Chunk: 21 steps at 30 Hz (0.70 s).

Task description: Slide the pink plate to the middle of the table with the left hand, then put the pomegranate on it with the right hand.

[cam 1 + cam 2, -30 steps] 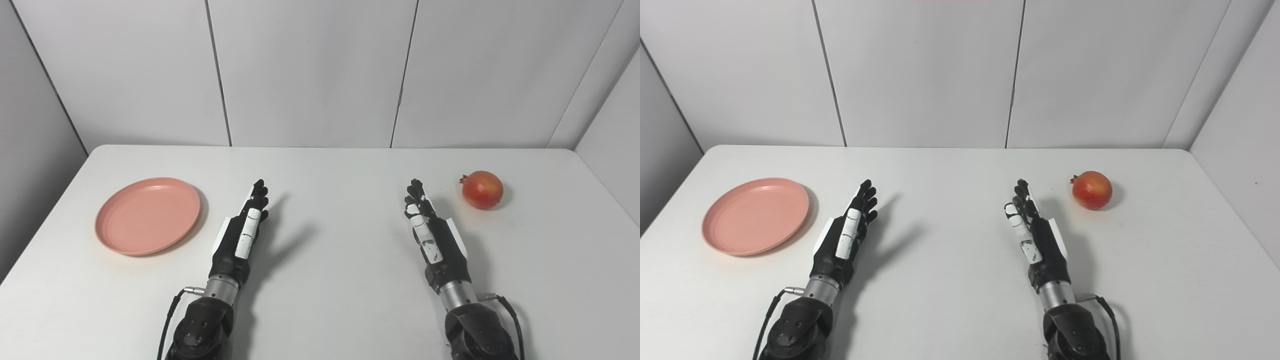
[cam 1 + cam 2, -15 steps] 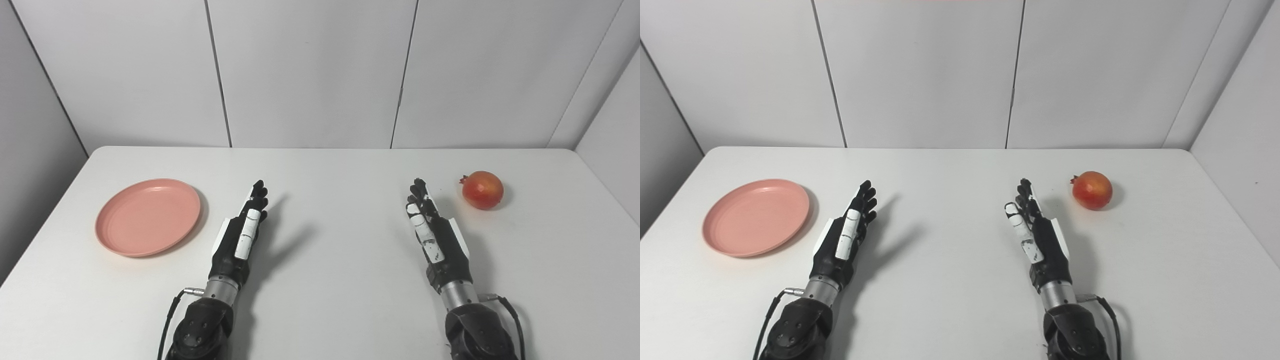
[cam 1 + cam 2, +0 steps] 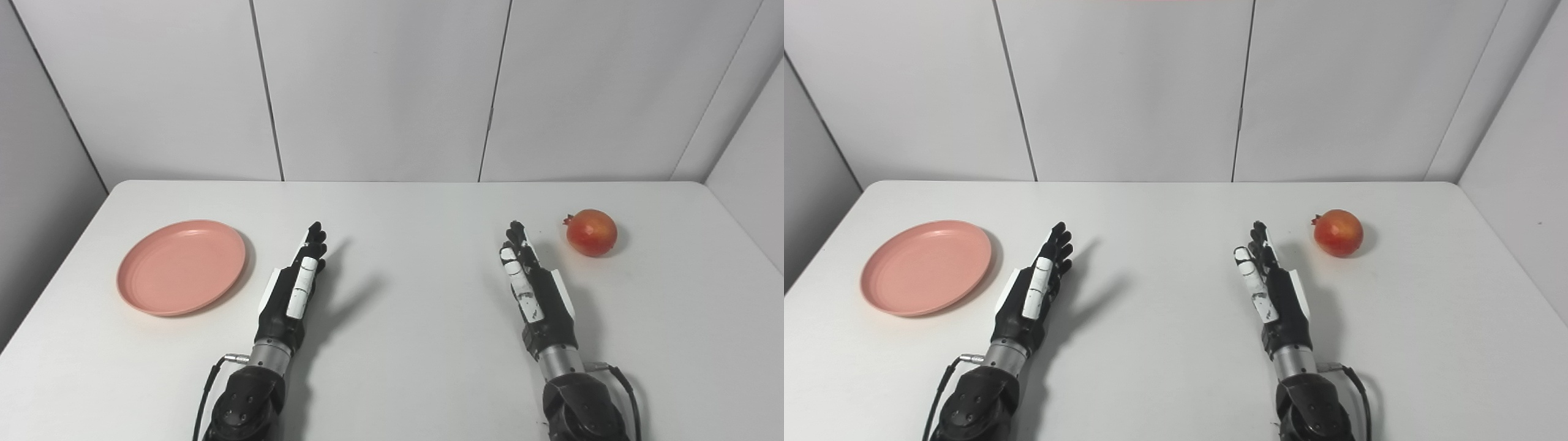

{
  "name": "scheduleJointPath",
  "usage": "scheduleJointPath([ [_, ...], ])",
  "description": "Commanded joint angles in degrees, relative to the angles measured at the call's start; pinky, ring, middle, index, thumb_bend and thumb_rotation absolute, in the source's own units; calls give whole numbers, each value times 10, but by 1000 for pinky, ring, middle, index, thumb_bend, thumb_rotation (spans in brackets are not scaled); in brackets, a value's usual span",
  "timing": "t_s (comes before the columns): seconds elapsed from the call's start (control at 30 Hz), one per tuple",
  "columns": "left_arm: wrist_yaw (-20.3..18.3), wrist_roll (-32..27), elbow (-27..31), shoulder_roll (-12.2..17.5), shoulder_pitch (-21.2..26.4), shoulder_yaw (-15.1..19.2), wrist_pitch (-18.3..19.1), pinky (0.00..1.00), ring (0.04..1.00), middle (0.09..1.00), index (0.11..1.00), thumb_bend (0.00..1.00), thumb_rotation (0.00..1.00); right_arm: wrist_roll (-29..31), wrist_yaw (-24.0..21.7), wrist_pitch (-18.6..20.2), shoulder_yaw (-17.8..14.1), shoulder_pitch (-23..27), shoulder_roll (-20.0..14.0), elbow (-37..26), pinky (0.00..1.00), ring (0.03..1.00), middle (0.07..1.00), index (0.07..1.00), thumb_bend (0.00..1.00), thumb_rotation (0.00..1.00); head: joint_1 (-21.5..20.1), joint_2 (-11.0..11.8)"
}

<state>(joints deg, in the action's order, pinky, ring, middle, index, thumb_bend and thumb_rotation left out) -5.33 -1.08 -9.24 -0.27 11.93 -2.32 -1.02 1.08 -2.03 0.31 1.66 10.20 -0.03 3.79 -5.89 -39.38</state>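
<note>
Both the left hand and right hand are black with white panels, on silver wrist collars, black forearms (thin black cables alongside).

Plate lies left of my left hand (not touching); pomegranate right of my right hand, all on the table.

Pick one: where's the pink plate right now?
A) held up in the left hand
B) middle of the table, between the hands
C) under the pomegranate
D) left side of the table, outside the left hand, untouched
D: the pink plate lies flat on the left part of the table, apart from the open left hand; the pomegranate sits far right, beyond the open right hand.
</note>
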Motion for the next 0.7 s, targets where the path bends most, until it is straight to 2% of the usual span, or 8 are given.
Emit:
scheduleJointPath([
  [0.0,0,2,11,2,25,-2,-22,997,1000,1000,1000,727,1000,1,-10,-16,2,23,-6,-19,1000,1000,1000,1000,735,887,2,-1],
  [0.1,-3,-6,9,0,27,-1,-23,1000,1000,1000,1000,715,1000,9,1,-22,-7,24,2,-15,1000,1000,1000,1000,732,851,8,1],
  [0.37,1,-2,5,-3,28,-2,-27,1000,1000,1000,1000,730,1000,14,3,-38,-14,23,5,-3,1000,999,999,980,593,829,15,5],
  [0.5,2,1,2,-3,29,-2,-31,1000,1000,1000,1000,738,1000,8,-1,-39,-9,23,-2,-3,1000,1000,1000,999,642,871,19,5],
  [0.67,-5,-13,0,-6,32,1,-29,1000,1000,1000,1000,733,1000,18,1,-33,-14,23,3,-2,1000,1000,1000,995,670,833,29,9],
])
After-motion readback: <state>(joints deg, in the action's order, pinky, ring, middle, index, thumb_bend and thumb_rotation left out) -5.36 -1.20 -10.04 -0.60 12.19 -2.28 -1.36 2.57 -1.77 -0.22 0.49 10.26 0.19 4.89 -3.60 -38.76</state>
